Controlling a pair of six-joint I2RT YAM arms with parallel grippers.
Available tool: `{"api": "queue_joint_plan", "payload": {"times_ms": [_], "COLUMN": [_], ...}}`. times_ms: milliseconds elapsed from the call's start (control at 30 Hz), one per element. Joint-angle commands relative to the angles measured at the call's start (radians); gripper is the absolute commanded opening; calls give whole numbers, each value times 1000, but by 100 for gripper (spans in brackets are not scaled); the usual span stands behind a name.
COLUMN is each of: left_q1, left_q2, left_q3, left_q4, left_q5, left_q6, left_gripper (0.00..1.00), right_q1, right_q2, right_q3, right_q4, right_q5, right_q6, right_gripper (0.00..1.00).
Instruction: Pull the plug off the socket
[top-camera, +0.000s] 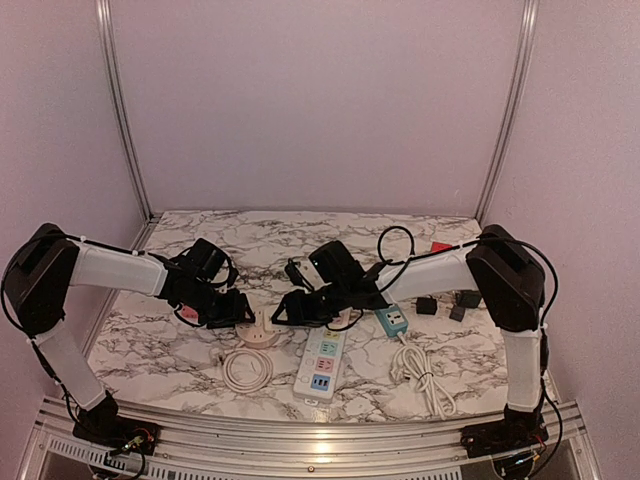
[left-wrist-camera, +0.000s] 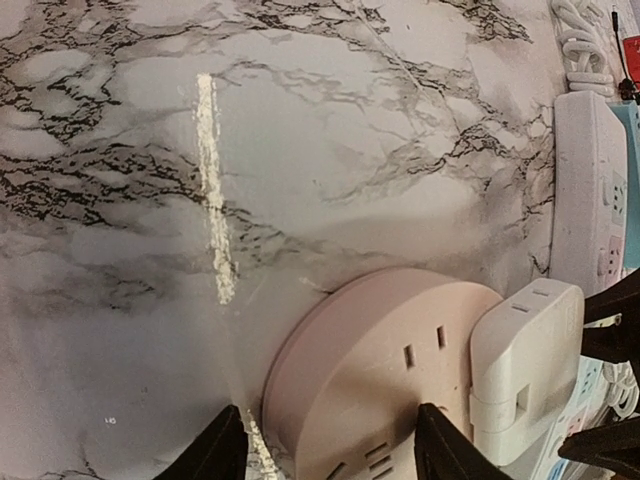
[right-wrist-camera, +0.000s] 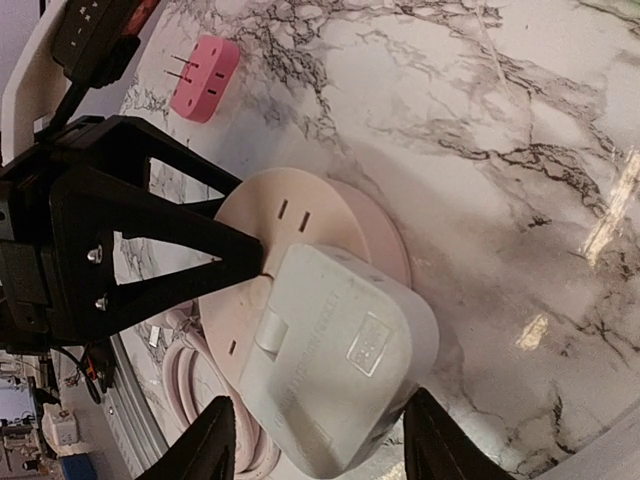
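A round pink socket (top-camera: 262, 332) lies on the marble table between my two grippers. A white plug (right-wrist-camera: 340, 360) is plugged into its top face, and it also shows in the left wrist view (left-wrist-camera: 525, 365). My left gripper (left-wrist-camera: 330, 450) is open over the socket (left-wrist-camera: 380, 380). One finger stands at the socket's rim and the other rests on its top beside the plug. My right gripper (right-wrist-camera: 320, 440) is open, with a finger close on each side of the plug's near end. In the top view the left gripper (top-camera: 240, 312) and right gripper (top-camera: 285, 312) face each other.
A white power strip (top-camera: 323, 365) lies right next to the socket, with a teal socket block (top-camera: 392, 321) beyond it. A coiled white cable (top-camera: 246, 368) and another cable (top-camera: 425, 380) lie near the front. A pink adapter (right-wrist-camera: 203, 65) and small black adapters (top-camera: 445, 303) lie around.
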Motion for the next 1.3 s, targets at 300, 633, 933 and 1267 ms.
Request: {"api": "queue_joint_plan", "payload": {"times_ms": [300, 633, 933, 1267], "left_q1": [-18, -23, -24, -26], "left_q2": [29, 33, 38, 40], "left_q3": [10, 18, 18, 21], "left_q4": [-19, -27, -24, -10], "left_q5": [-49, -49, -52, -46], "left_q6": [4, 9, 9, 0], "left_gripper": [58, 58, 58, 54], "right_q1": [-4, -1, 4, 10], "right_q2": [-24, -16, -5, 54], "right_q3": [1, -4, 4, 42], "right_q4": [72, 103, 117, 111], "right_q5": [-53, -66, -60, -67], "right_q6": [46, 81, 100, 113], "right_gripper": [43, 40, 37, 35]}}
